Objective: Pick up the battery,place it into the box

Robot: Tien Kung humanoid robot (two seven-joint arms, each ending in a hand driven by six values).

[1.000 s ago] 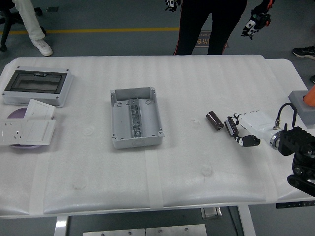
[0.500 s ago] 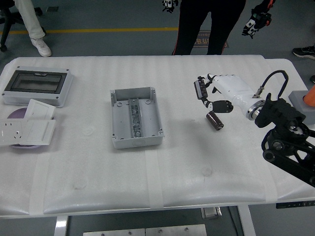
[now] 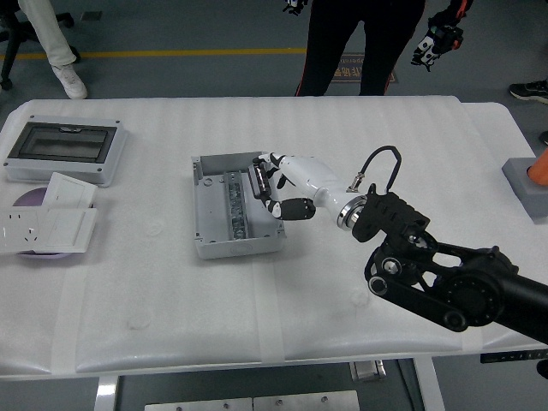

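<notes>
1. The right robot hand (image 3: 276, 184) reaches in from the right on a black arm (image 3: 445, 274), and sits over the right side of the grey box (image 3: 235, 205).
2. Its fingers (image 3: 292, 209) are curled, with something dark between them at the box's right wall. It looks like the battery (image 3: 259, 181), but too little shows to be sure it is gripped.
3. The box lies open near the middle of the white counter (image 3: 257, 291), with a metal strip running down its inside.
4. Far left on the counter: a grey case with a dark window (image 3: 64, 147), and in front of it white socket plates (image 3: 47, 224) on a purple disc.
5. A grey block (image 3: 527, 184) sits at the right edge.
6. A person in dark trousers (image 3: 364, 43) stands at the far side, holding a black controller (image 3: 432, 43) above the counter's far edge.
</notes>
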